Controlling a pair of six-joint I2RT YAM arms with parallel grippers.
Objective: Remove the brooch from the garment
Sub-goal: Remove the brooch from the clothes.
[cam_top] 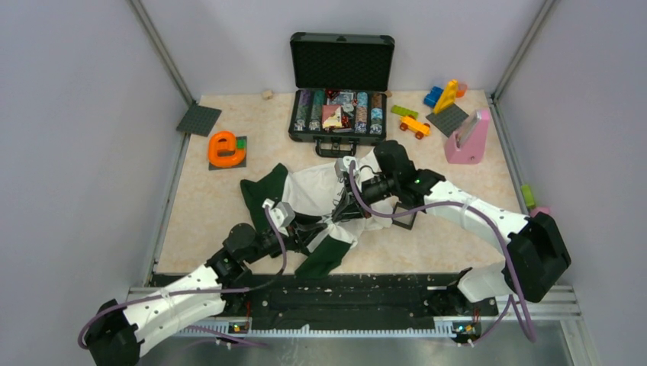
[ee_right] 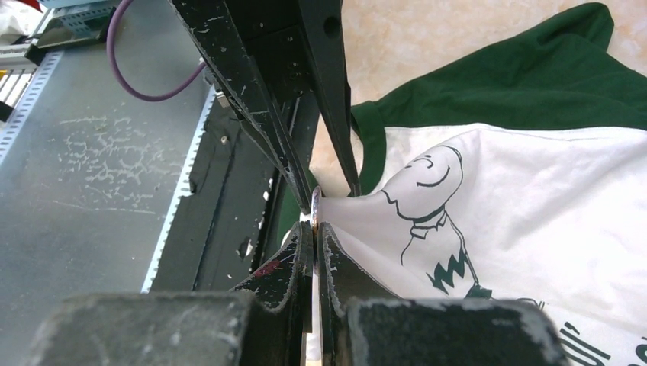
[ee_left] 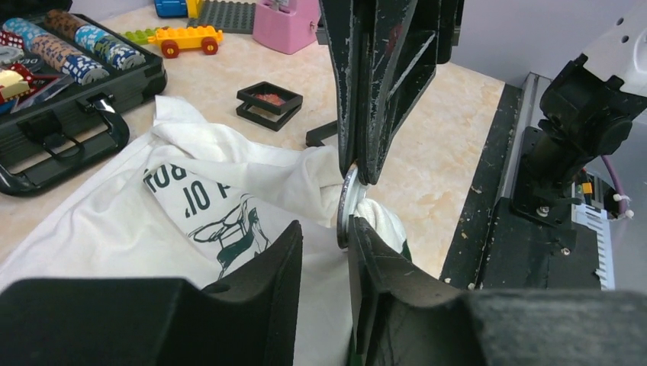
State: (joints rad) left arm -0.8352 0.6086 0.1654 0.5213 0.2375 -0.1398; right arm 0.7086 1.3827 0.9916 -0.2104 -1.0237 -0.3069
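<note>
My right gripper (ee_right: 314,229) is pinched together on a thin metallic brooch disc; at its twelve o'clock my left gripper (ee_left: 324,244) is partly open at the white T-shirt cotton

Garment (cam_top: 320,194) mid-table, case (cam_top: 341,91) behind it, letter block (cam_top: 223,149) left, toy car (cam_top: 414,126) right.
</note>
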